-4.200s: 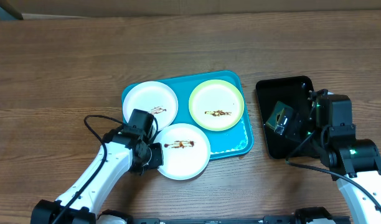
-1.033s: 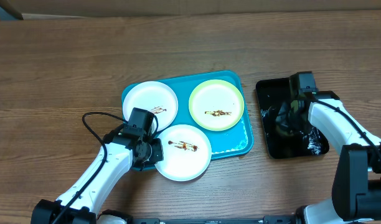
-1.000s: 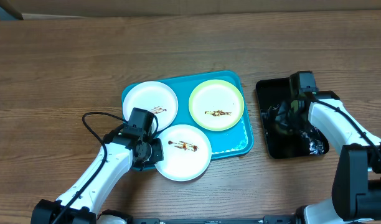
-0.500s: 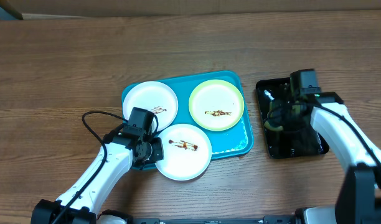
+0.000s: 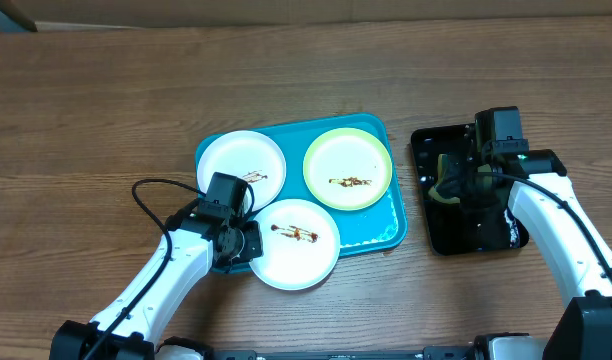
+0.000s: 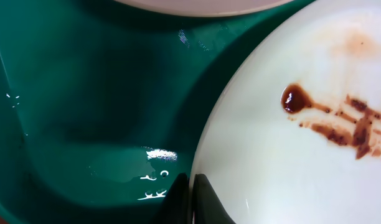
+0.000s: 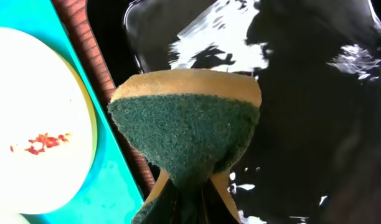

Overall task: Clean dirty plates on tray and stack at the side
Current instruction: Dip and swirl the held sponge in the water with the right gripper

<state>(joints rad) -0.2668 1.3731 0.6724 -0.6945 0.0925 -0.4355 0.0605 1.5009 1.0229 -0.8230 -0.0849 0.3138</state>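
Plates wait unwashed, and nothing has been stacked on the wooden table beside them. The turquoise tray sits mid-table where it was, carrying all three. A white plate is at the back left and the green-rimmed plate at the back right. The front white plate overhangs the tray's near edge. The left gripper is now pinched shut on that front plate's left rim, where it was slightly open a few seconds back.

The bigger change is on the right. A second ago the right gripper was down in the narrow black tray. It has now come up with the sponge clamped between its fingers, green scouring face toward the wrist camera. It hangs over the black tray's left edge, near the green-rimmed plate. The brown smears remain on all three plates.

To my eye the tool-fetching is not quite done and scrubbing comes later, likely on the steadied front plate.
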